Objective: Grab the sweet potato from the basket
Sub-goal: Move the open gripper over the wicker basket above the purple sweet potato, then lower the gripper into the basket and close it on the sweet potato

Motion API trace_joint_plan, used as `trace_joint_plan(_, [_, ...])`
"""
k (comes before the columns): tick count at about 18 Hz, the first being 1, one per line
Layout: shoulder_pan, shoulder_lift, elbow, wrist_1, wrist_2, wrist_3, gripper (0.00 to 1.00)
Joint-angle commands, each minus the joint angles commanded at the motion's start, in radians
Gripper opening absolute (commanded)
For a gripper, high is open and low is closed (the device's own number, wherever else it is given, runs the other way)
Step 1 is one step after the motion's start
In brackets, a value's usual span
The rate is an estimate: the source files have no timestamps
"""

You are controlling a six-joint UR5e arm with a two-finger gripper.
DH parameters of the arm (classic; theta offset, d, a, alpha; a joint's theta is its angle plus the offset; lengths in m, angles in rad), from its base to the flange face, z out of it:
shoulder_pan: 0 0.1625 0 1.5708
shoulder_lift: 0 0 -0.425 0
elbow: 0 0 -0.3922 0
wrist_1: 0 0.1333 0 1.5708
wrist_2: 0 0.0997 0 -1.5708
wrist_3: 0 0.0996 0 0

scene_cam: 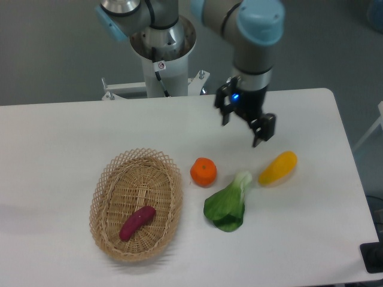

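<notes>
The gripper (243, 130) hangs wide open and empty above the table, well away from the basket (105, 190). The sweet potato (137, 222) lies inside it, untouched. So this is the approach: the arm needs to swing over and drop onto that tuber.

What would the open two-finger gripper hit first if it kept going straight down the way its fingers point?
Probably the leafy green vegetable: the gripper points down at its stalk end, between the round orange fruit and the oblong yellow-orange vegetable. Depth is unclear from this single view.
</notes>
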Motion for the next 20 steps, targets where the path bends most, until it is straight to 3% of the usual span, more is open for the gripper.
trace_joint_plan(2, [-0.044,-0.035,-0.008,0.048,0.008,-0.063,1.00])
trace_joint_plan(8, [-0.133,-0.064,-0.037,0.068,0.002,-0.140,1.00])
trace_joint_plan(10, [-0.176,-0.110,-0.023,0.079,0.008,-0.143,1.00])
trace_joint_plan(14, [-0.229,-0.183,-0.011,0.180,0.011,-0.163,1.00])
trace_joint_plan(20, [-0.295,-0.287,0.046,0.191,0.018,-0.163,1.00])
